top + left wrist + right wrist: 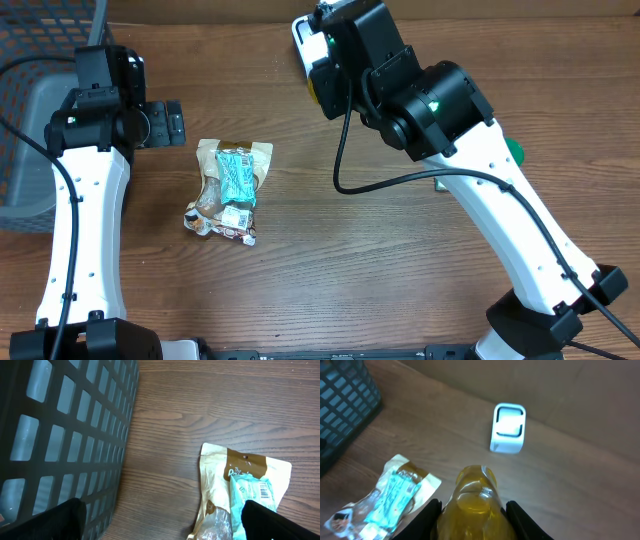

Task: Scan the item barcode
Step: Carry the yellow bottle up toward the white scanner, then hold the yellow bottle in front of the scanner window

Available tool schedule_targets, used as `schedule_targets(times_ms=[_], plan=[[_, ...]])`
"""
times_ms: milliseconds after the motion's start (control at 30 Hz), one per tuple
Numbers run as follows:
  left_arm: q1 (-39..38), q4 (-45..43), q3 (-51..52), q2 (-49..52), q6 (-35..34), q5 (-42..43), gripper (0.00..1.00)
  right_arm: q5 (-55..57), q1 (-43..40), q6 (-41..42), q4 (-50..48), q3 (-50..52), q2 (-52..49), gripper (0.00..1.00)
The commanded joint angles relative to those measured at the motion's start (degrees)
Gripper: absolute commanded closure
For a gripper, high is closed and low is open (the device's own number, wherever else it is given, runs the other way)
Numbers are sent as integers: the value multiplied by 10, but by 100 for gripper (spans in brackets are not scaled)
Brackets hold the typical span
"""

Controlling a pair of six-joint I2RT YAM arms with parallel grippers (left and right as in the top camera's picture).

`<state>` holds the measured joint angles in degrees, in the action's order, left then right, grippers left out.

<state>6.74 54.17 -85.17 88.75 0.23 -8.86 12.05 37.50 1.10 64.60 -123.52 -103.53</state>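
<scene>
My right gripper (474,517) is shut on a clear bottle of yellow liquid (475,495), with one black finger on each side of it. The bottle's far end points at a small white barcode scanner (509,428) that stands on the table at the back. In the overhead view the right gripper (330,75) hangs over the scanner (299,38), and only a yellow sliver of the bottle (313,90) shows. My left gripper (162,520) is open and holds nothing, high over the wood between the basket and a snack pouch.
A tan and teal snack pouch (228,188) lies left of centre, also seen as the pouch (240,495) under my left wrist. A dark mesh basket (25,130) fills the far left. A green object (513,151) peeks out behind the right arm.
</scene>
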Motion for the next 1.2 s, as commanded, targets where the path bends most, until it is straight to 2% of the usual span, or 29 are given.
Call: schedule_targets(times_ms=[0,167,267,600,900,1167], plan=[[-4,-2,-13,-9,11,-3,0,10,0,-44,-14,-8,2,86],[-4,-2,-13,-9,11,-3,0,10,0,-47,-29,-8,-6,87],[-4,-2,-13,-9,11,-3,0,10,0,-78,-37,-8,-16,87],[-4,-2,-13,-9,11,-3,0,30,0,-260,-108,-7,-96,87],[-4,-2,-13,-9,11,-3,0,186,0,-362,-307,-6,-197,90],[-4,-2,-13,-9,11,-3,1,275,-2,-392,-483,-6,-280,90]])
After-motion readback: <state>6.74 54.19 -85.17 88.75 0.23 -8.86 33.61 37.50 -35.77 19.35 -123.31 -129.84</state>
